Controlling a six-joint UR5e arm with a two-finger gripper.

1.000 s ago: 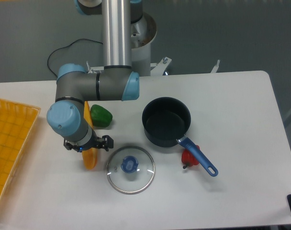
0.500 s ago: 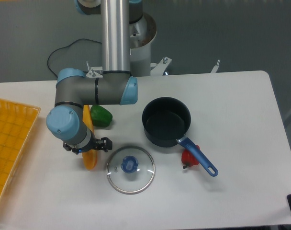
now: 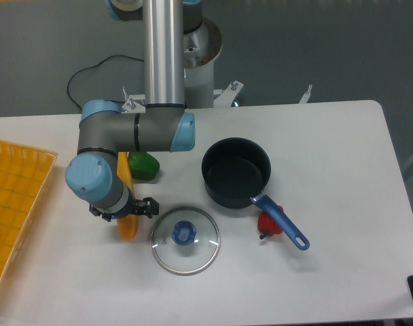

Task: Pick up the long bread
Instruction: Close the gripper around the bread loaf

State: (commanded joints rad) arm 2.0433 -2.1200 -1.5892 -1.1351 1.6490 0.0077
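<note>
The long bread (image 3: pixel 128 227) is a slim orange-yellow baguette lying lengthwise on the white table, left of the pot. Its upper part (image 3: pixel 123 170) shows beside the wrist and its lower end pokes out below it. My gripper (image 3: pixel 123 209) points straight down over the bread near its lower end. The grey and blue wrist covers the fingers, so only black gripper parts show on either side of the bread. Whether the fingers grip the bread is hidden.
A green pepper (image 3: pixel 144 165) lies right beside the bread. A dark pot (image 3: pixel 236 172) with a blue handle stands to the right, with a red pepper (image 3: pixel 269 224) by the handle. A glass lid (image 3: pixel 185 240) lies in front. An orange basket (image 3: pixel 9 204) sits at the left edge.
The wrist and elbow have shifted slightly left and toward the front edge. The bread stays in nearly the same place under the gripper.
</note>
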